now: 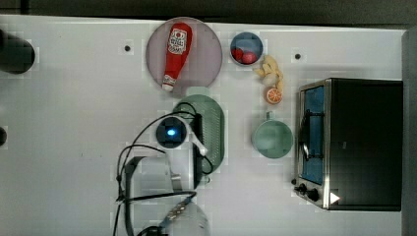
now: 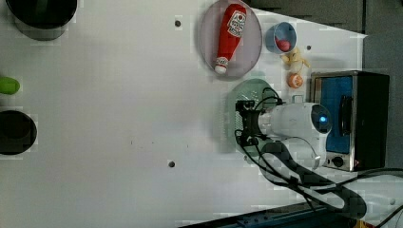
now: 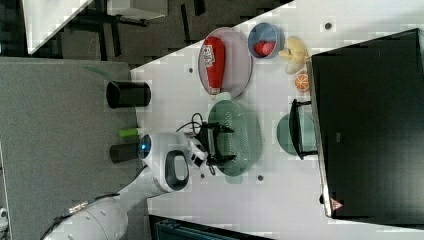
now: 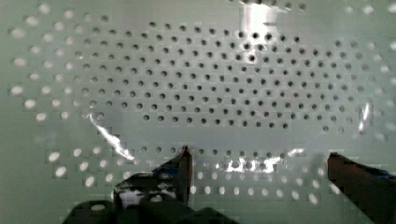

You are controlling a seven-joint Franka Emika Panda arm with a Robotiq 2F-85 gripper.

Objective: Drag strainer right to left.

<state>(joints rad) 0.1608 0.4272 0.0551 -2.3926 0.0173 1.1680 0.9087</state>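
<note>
The strainer (image 1: 215, 129), a pale sage-green oval basket with fine holes, lies near the table's middle, just below the plate in the top view. It is also plain in the left view (image 2: 248, 91) and the right view (image 3: 244, 134). My gripper (image 1: 199, 142) hangs over the strainer's left half in the top view, with its black fingers reaching down into the basket (image 2: 247, 124) (image 3: 218, 143). In the wrist view the perforated inside of the strainer (image 4: 210, 84) is very close. The gripper (image 4: 261, 163) is open, its two dark fingertips (image 4: 185, 164) wide apart with nothing between them.
A red ketchup bottle (image 1: 177, 51) lies on a grey plate (image 1: 207, 46). A blue bowl (image 1: 246, 48), an orange slice (image 1: 273, 95) and a pale-green mug (image 1: 272, 139) sit at the top view's right of the strainer. A toaster oven (image 1: 354, 142) stands beyond them. A black cup (image 1: 14, 51) is far left.
</note>
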